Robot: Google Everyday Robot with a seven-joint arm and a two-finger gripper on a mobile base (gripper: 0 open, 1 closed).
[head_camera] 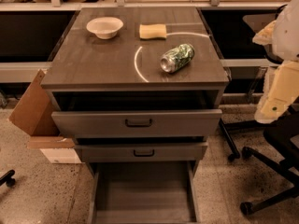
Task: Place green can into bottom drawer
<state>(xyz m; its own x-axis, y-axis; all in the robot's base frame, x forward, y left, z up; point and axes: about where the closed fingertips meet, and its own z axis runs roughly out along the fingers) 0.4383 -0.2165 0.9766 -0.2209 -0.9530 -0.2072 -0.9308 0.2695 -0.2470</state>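
Note:
The green can [177,57] lies on its side on the grey cabinet top [93,59], right of centre, with its silver end toward the front. The bottom drawer [142,195] is pulled far out at the foot of the cabinet, and its flat floor is bare. My gripper [273,101] shows as a cream and white shape at the right edge of the view. It is to the right of the cabinet, apart from the can and well above the drawer.
A white bowl [104,27] and a yellow sponge [153,31] sit at the back of the top. The two upper drawers [138,122] stand slightly open. A cardboard box [32,106] leans at the left. A black office chair base [266,171] stands at the right.

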